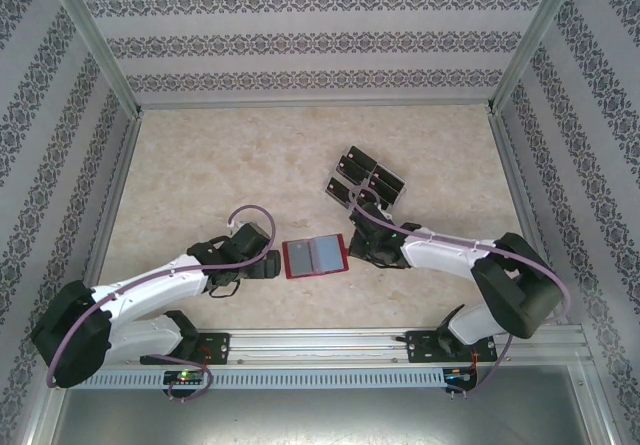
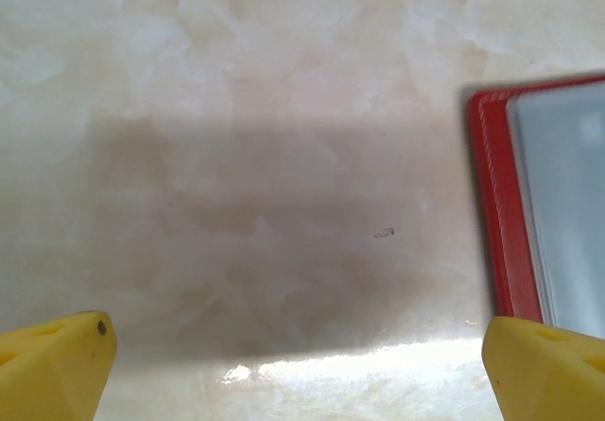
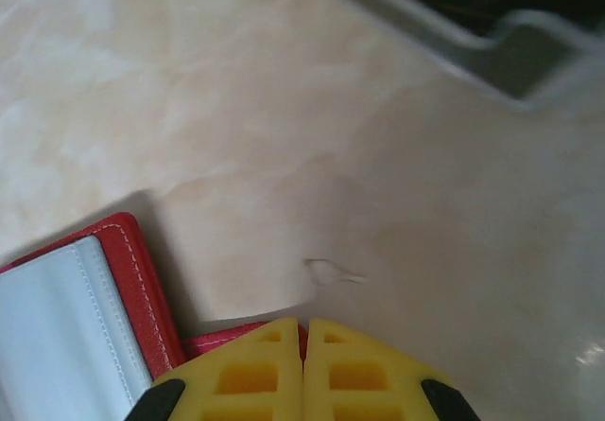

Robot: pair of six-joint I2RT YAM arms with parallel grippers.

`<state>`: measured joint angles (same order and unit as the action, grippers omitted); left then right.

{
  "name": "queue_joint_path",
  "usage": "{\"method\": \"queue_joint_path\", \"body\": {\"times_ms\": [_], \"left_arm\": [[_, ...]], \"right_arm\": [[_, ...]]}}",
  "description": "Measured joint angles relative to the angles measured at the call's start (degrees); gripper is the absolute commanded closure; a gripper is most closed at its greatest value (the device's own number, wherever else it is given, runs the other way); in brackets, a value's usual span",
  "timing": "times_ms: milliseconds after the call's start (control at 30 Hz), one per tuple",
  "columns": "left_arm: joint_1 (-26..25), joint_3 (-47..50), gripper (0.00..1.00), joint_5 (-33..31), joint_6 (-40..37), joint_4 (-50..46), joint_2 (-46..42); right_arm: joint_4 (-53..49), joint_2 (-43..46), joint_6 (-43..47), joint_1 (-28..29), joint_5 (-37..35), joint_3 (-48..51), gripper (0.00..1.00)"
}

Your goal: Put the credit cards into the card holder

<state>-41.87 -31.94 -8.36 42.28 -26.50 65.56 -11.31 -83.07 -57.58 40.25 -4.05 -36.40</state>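
Observation:
The card holder (image 1: 314, 256) lies open and flat at the table's middle, dark red with grey-blue inner pockets (image 3: 57, 345). My right gripper (image 3: 304, 331) is at its right edge (image 1: 356, 249), fingers pressed together with the red snap tab (image 3: 222, 339) pinched between them. Just left of the holder, my left gripper (image 1: 274, 264) is open; its yellow fingertips (image 2: 57, 357) stand wide apart over bare table, and the holder's red left edge (image 2: 492, 213) lies by the right one. Several black credit cards (image 1: 366, 179) with pale marks lie in a tray behind the right gripper.
The clear plastic tray (image 1: 338, 194) holding the cards sits right of centre; its rim (image 3: 444, 47) shows at the top of the right wrist view. Patterned walls with metal posts enclose the marbled table (image 1: 220, 175). A rail (image 1: 320, 343) runs along the near edge.

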Motion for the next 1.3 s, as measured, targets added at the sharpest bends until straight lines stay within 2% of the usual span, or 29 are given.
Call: {"method": "queue_joint_path", "body": {"times_ms": [200, 267, 333, 433, 567, 733, 967, 1167, 1300], "left_arm": [[0.0, -0.6, 0.0, 0.3, -0.3, 0.2, 0.9], [0.0, -0.6, 0.0, 0.4, -0.3, 0.2, 1.1], [0.0, -0.6, 0.0, 0.4, -0.4, 0.2, 1.1], [0.0, -0.8, 0.0, 0.4, -0.5, 0.2, 1.2], [0.0, -2.1, 0.0, 0.4, -1.0, 0.2, 1.6], [0.0, -5.2, 0.0, 0.4, -2.2, 0.2, 4.4], [0.0, -9.2, 0.0, 0.5, -3.2, 0.4, 9.7], [0.0, -11.7, 0.0, 0.7, -3.9, 0.4, 12.5], [0.0, -11.9, 0.0, 0.7, -4.3, 0.4, 12.6]], "right_arm": [[1.2, 3.3, -4.5, 0.0, -1.1, 1.9, 1.0], [1.6, 3.5, -4.6, 0.1, -1.0, 1.8, 0.64], [1.2, 3.5, -3.8, 0.1, -0.8, 1.5, 0.51], [-0.6, 4.0, -1.5, 0.1, -0.4, -0.3, 0.46], [-4.9, 7.9, 3.8, -1.0, 0.6, -4.9, 0.46], [-10.8, 9.0, 15.3, -6.7, 3.4, -16.7, 0.43], [-19.7, -1.0, 33.1, -11.2, 3.0, -32.7, 0.44], [-27.1, -9.7, 43.5, -13.2, 1.8, -39.7, 0.5], [-29.4, -13.2, 47.0, -13.9, 1.2, -40.7, 0.56]]}}
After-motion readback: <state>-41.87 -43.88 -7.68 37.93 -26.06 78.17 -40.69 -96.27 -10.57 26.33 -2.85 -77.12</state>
